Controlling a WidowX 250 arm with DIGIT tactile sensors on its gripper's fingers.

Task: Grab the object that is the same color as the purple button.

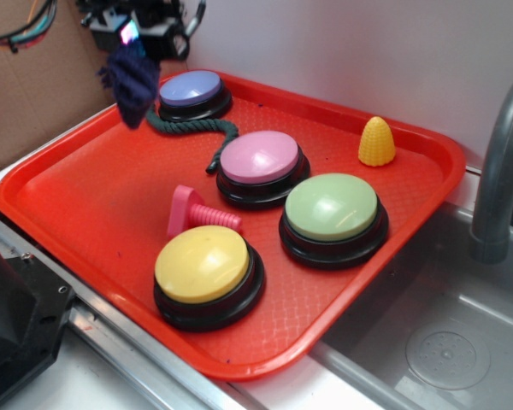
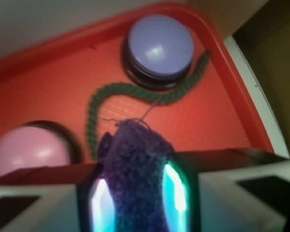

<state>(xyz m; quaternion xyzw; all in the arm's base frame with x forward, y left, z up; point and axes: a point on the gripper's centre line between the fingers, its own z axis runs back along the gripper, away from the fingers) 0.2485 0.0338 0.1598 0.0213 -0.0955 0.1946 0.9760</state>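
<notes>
A dark purple fuzzy cloth scrap, the object (image 1: 133,81), hangs in the air above the tray's far left corner, just left of the purple button (image 1: 191,88). My gripper (image 1: 137,43) is shut on its top end. In the wrist view the object (image 2: 137,169) fills the gap between my glowing fingers (image 2: 175,191), with the gripper (image 2: 137,195) pinching it. Beneath it lie the purple button (image 2: 159,44) and the red tray (image 2: 43,92).
A dark green rope (image 1: 192,131) curls from the purple button toward a pink button (image 1: 259,159). A green button (image 1: 332,208), a yellow button (image 1: 203,264), a pink screw (image 1: 198,213) and a yellow corn cone (image 1: 376,142) also sit on the red tray (image 1: 77,188). Sink and faucet (image 1: 500,171) lie right.
</notes>
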